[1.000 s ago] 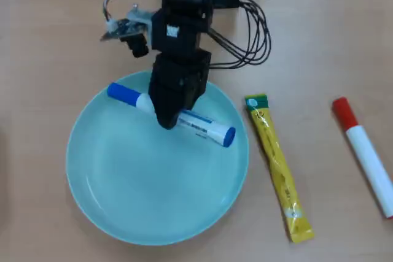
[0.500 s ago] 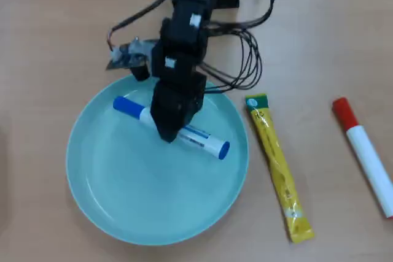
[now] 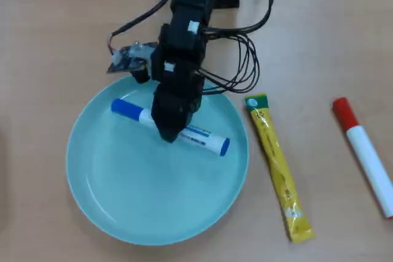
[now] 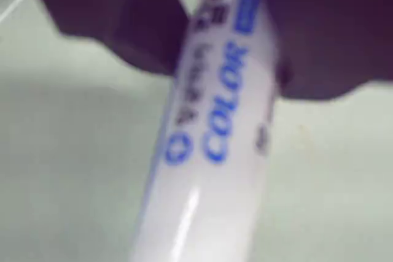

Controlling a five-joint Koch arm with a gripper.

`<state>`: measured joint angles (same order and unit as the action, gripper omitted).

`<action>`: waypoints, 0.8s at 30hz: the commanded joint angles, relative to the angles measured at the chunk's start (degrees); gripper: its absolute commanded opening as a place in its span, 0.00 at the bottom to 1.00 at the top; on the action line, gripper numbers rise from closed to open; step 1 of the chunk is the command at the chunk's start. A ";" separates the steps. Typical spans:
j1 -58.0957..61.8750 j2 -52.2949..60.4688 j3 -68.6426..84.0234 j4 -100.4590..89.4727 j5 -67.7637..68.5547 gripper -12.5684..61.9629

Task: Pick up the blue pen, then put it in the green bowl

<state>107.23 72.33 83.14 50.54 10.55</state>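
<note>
The blue pen (image 3: 202,138), white with a blue cap and blue end band, lies slantwise across the upper half of the green bowl (image 3: 141,200). My gripper (image 3: 169,132) reaches down from the top and is shut on the pen's middle. In the wrist view the pen's barrel (image 4: 215,151) with blue printing runs between the two black jaws, which press on both its sides, with the bowl's pale surface (image 4: 67,164) just beneath. I cannot tell whether the pen touches the bowl.
A long yellow sachet (image 3: 279,167) lies right of the bowl, and a white marker with a red cap (image 3: 366,154) lies near the right edge. Black cables (image 3: 245,59) loop beside the arm, above the bowl. A small circuit board (image 3: 126,59) sticks out to the left of the arm in the picture.
The gripper has carried the pen a little down toward the bowl. The arm has come down, and the pen's slant has barely changed.
</note>
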 commanded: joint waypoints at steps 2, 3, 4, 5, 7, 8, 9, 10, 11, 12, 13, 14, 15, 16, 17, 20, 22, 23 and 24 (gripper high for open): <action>0.00 -0.44 -3.34 -5.45 -1.14 0.08; 0.00 -0.70 -3.34 -5.71 -1.14 0.08; 0.09 -1.05 -3.34 -5.89 -1.14 0.08; 0.09 -1.41 -3.34 -5.98 -1.14 0.08; 0.18 -2.11 -3.43 -5.98 -1.14 0.08; 0.18 -2.20 -3.43 -5.98 -1.14 0.08; 0.18 -2.29 -3.43 -5.98 -1.14 0.08; 0.26 -2.29 -3.43 -6.15 -1.23 0.08; 0.18 -2.64 -3.34 -6.86 -1.23 0.08; 0.26 -3.08 -3.25 -7.47 -1.32 0.08; 0.26 -3.52 -3.16 -8.09 -1.32 0.08; 0.26 -3.87 -2.99 -8.35 -1.32 0.08; 0.26 -3.96 -2.99 -8.35 -1.32 0.08; 0.26 -3.96 -2.90 -8.35 -1.32 0.08; 0.26 -3.96 -2.72 -8.35 -1.67 0.09; 0.35 -3.96 -2.46 -8.35 -3.60 0.14; 0.35 -3.96 -2.11 -8.35 -3.78 0.18; 0.35 -3.96 -2.02 -8.35 -3.69 0.19; 0.35 -3.96 -1.93 -8.35 -3.78 0.20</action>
<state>107.31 67.59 83.14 45.70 7.29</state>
